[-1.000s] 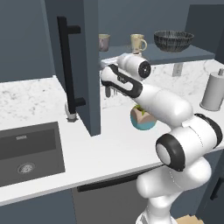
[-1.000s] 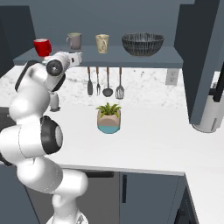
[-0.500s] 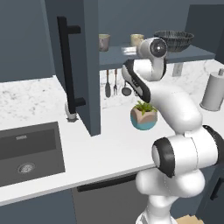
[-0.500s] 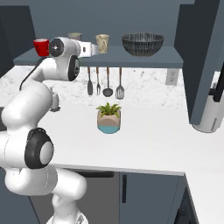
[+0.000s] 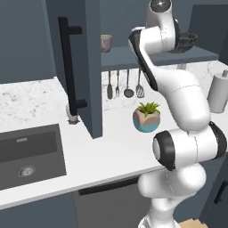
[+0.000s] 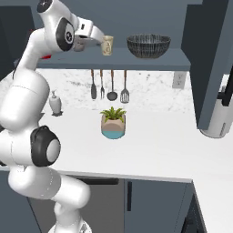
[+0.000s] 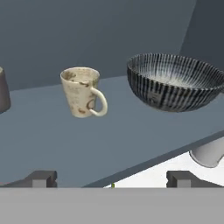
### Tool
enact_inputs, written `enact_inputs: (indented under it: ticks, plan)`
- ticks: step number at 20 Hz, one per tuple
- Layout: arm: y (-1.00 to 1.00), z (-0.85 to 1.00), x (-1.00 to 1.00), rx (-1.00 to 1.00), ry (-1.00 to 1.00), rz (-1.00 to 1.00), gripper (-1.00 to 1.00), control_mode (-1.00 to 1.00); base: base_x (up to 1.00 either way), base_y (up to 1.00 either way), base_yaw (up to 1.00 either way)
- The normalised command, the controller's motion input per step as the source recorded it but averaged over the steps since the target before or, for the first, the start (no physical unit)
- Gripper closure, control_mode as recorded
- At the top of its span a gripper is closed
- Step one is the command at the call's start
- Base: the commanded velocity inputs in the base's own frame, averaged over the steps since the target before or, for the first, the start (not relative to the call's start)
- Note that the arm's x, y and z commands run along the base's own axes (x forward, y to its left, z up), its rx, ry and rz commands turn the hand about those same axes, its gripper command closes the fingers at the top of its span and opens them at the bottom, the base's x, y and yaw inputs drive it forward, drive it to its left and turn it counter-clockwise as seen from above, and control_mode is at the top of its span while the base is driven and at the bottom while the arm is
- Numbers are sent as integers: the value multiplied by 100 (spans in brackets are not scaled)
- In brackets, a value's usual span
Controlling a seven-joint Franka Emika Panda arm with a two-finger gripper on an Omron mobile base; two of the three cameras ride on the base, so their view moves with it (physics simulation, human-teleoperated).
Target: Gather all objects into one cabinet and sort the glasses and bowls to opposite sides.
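Three items sit ahead on the cabinet shelf (image 7: 131, 144): grey mug left, cream mug middle, bowl (image 7: 175, 82) right, well apart. Centre the claw (image 7: 111, 179) on the mug body, clear of the handle, before closing. Claw fingers (image 7: 41, 178) stand fully spread, holding and touching nothing.
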Motion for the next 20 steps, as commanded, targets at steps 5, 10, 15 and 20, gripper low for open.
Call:
enact_inputs:
  ticks: [5, 10, 15, 20]
  plan:
    - [-61, -38, -22, 9, 6, 2, -100, -100, 0, 0, 0]
    - [-19, -44, -11, 15, -1, 15, -100, -100, 0, 0, 0]
    - [-4, -31, 6, 13, -11, 22, -100, -100, 0, 0, 0]
    - [-25, -13, 46, 9, -5, 22, -100, -100, 0, 0, 0]
